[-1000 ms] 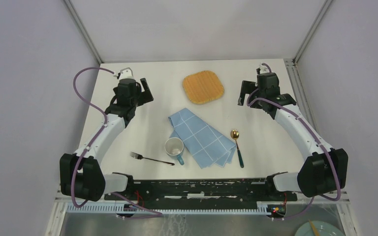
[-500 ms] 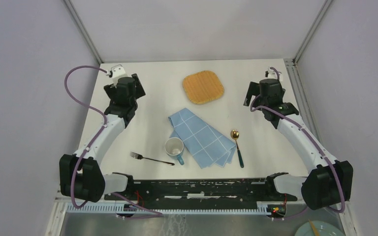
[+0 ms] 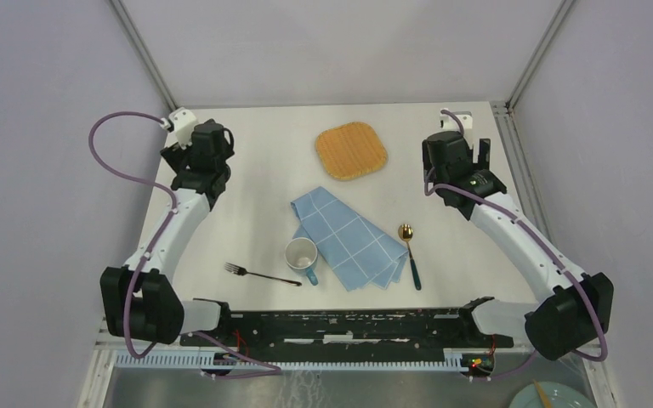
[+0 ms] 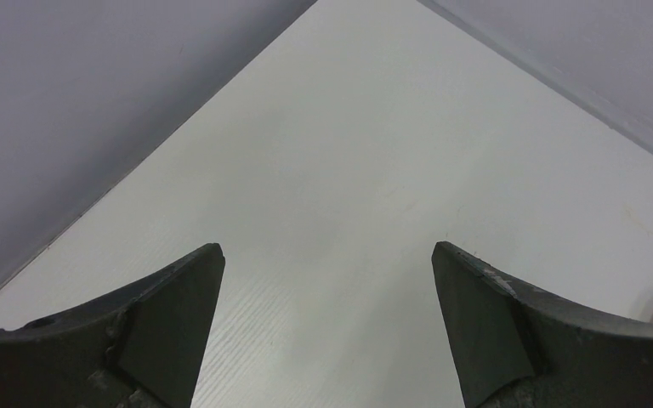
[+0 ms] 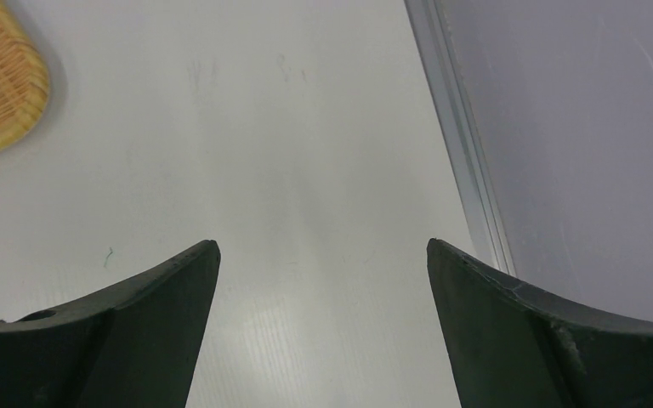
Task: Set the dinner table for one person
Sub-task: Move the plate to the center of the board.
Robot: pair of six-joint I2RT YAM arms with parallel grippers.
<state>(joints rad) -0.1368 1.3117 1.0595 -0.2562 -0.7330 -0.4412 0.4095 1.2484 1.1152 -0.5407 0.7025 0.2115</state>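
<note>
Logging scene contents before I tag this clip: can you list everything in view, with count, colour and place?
dinner table: 1, white, between grey walls
woven mat: 1, orange-tan, far centre of the table
checked cloth: 1, blue, folded, table centre
mug: 1, white with teal handle, upright, at the cloth's left edge
fork: 1, dark, near edge, left of the mug
spoon: 1, gold bowl, teal handle, right of the cloth
plate: 1, pale green, off the table, bottom right, cut off
left gripper: 1, black, open, empty, far left
right gripper: 1, black, open, empty, far right
</note>
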